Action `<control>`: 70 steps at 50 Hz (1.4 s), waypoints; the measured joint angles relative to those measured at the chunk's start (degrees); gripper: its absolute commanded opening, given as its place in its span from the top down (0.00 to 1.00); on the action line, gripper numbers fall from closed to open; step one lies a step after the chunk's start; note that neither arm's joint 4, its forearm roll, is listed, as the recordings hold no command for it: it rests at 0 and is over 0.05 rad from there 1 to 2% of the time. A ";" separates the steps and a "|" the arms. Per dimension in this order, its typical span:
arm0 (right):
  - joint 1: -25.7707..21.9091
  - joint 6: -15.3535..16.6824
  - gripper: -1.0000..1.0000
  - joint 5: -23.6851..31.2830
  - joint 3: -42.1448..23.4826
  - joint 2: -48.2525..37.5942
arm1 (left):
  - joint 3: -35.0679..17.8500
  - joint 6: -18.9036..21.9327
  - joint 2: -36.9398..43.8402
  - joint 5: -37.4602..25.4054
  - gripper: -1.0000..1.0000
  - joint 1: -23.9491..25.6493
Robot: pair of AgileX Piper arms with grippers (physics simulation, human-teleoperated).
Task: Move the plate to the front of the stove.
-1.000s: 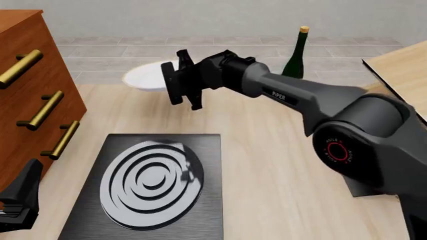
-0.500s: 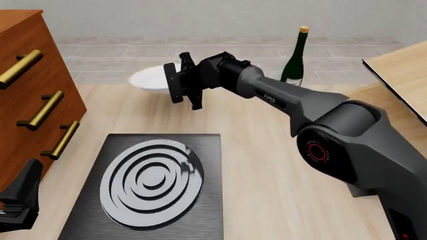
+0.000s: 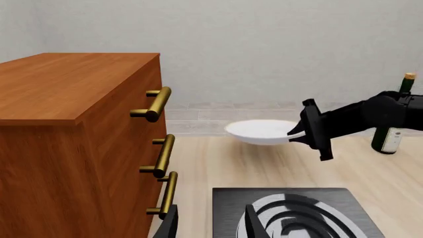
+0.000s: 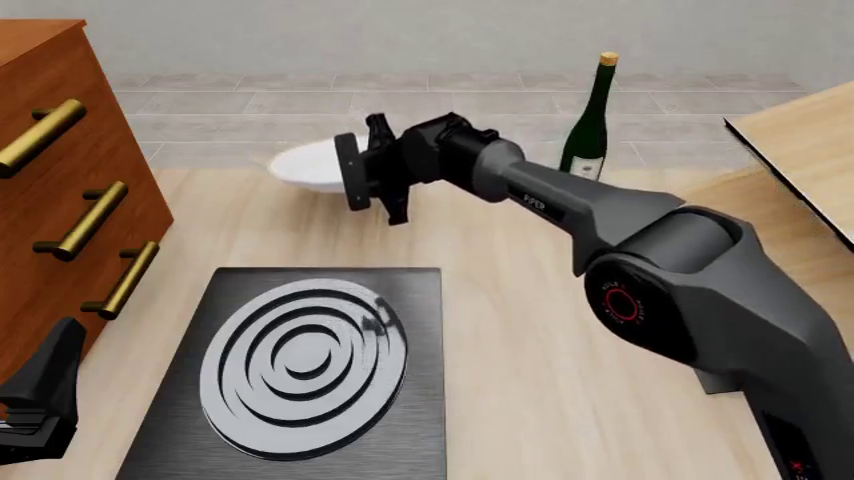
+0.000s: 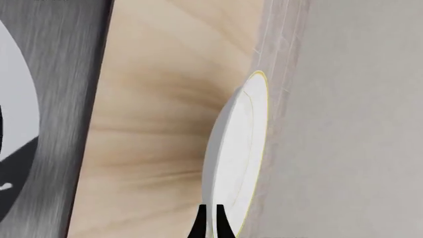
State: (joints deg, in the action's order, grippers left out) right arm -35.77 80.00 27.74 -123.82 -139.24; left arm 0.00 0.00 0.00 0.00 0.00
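White and shallow, with a thin gold-yellow rim, the round plate (image 4: 304, 165) sits at the far edge of the pale wooden table (image 4: 561, 350), beyond the flat black square stove (image 4: 310, 375) with its concentric silver-grey rings. Your right gripper (image 4: 350, 171) has reached across to it: in the right wrist view the two dark fingertips (image 5: 200, 225) stand close together on either side of the plate's edge, pinching the rim between them (the gap is just the plate's thickness). From the left wrist view you can see the same grip from the side, with the plate (image 3: 262, 132) held out in front of the black arm and its underside appearing slightly clear of the table, though contact there is hard to judge.

Your left gripper (image 3: 210, 224) hangs low at the near left, beside the tall brown wooden drawer cabinet (image 4: 60, 180) with brass bar handles; its two black fingers (image 3: 252, 221) stand well apart with nothing between them, to the left of the stove.

Behind your right arm, a dark green wine bottle (image 4: 589, 122) with a yellow cap stands upright near the table's far edge, well apart from the plate.
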 measured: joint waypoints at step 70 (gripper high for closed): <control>-1.01 -5.26 1.00 2.51 -3.40 -6.25 | 0.00 0.00 0.00 0.00 0.00 0.00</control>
State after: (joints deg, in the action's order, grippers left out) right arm -36.77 74.75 30.25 -127.22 -145.49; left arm 0.00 0.00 0.00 0.00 0.00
